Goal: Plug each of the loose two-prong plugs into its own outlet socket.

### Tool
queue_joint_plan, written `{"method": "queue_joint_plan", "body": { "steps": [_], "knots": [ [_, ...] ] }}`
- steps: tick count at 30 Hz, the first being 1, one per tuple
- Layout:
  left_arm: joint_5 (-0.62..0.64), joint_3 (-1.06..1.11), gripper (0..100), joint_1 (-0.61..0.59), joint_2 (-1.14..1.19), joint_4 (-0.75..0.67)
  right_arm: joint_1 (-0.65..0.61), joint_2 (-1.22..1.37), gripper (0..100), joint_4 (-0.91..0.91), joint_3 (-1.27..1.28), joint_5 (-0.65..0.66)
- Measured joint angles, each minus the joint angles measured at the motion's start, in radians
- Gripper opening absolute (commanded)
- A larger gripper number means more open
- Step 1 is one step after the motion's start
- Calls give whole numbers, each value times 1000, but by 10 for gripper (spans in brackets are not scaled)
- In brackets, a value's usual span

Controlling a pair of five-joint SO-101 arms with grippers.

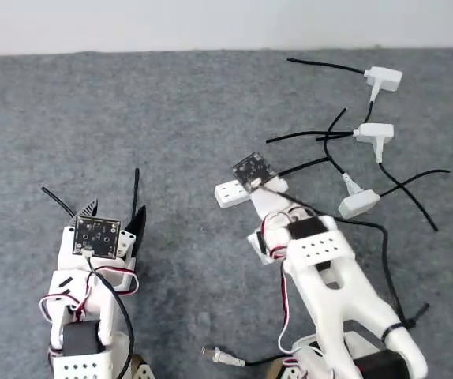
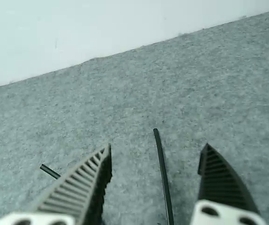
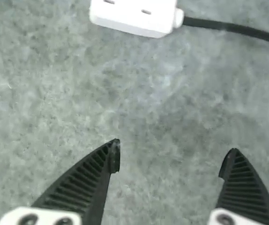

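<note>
Pincers on both arms were spread wide, and nothing was held in either. The right pincer (image 3: 174, 149) was poised just short of a white outlet socket (image 3: 132, 16), which lay flat on the grey felt-covered desk (image 1: 171, 103) with its black cord (image 3: 228, 29) running off from one end. The socket's four slots were seen to be empty. The left pincer (image 2: 158, 149) was held well above the desk, and a loose black cable end (image 2: 163, 173) lay untouched between its fingers. A loose plug (image 1: 222, 357) on a dark lead was found near the base of the right arm, well apart from the socket. Three more white cord-ended pieces (image 1: 374, 133) were scattered at the far right among crossed cables; whether any was mated could not be told. The step in hand was judged to be the approach to a first grasp. For the next move, the socket would probably need to be steadied by one pincer while a plug was picked up by the other, turned so its prongs faced the slots, and pushed straight in.
</note>
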Motion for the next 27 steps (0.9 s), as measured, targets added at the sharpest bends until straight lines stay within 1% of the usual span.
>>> {"method": "queue_joint_plan", "body": {
  "steps": [5,22,27],
  "knots": [
    [0,0,297,-9,0,0,-23,-5,329,-52,31,0],
    [-3,0,297,-8,0,0,-26,-8,329,-132,61,0],
    [-3,0,297,-8,0,0,-26,-8,328,-181,97,0]
  ]
}}
